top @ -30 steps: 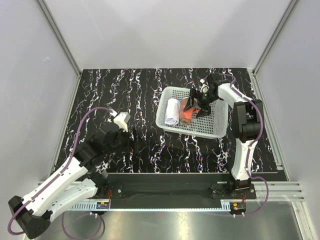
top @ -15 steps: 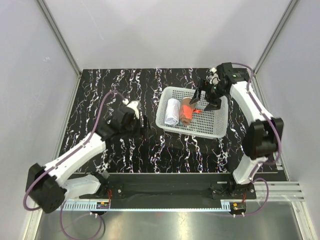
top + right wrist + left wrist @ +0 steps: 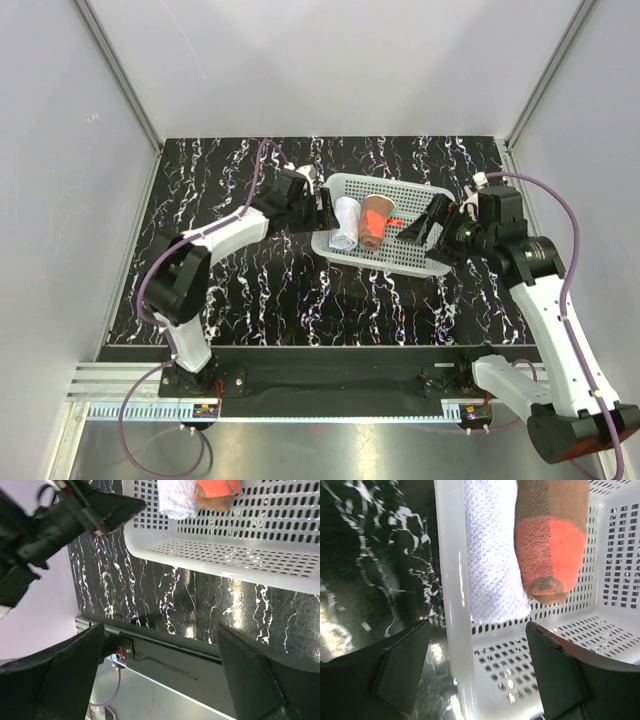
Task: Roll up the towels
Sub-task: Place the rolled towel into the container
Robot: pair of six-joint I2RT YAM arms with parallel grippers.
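Two rolled towels lie side by side in the white perforated basket (image 3: 420, 255): a white roll (image 3: 345, 222) on the left and an orange roll with a brownish band (image 3: 376, 220) to its right. My left gripper (image 3: 322, 207) is open and straddles the basket's left wall (image 3: 452, 630), one finger (image 3: 400, 667) outside and one (image 3: 560, 677) inside. Just beyond it lie the white roll (image 3: 490, 555) and the orange roll (image 3: 550, 545). My right gripper (image 3: 430, 222) is open and empty at the basket's right side. In its wrist view the basket (image 3: 225, 550) lies beyond the gripper (image 3: 160, 677).
The basket stands right of centre on the black marbled table (image 3: 250, 290). The right wrist view also shows the left gripper (image 3: 75, 510) at the basket's far end and the table's front rail (image 3: 165, 655). Grey walls enclose the table on three sides.
My left arm has swung from the table's left side over to the basket's left rim. My right gripper has pulled back from the orange roll to the basket's right side, leaving the roll lying there.
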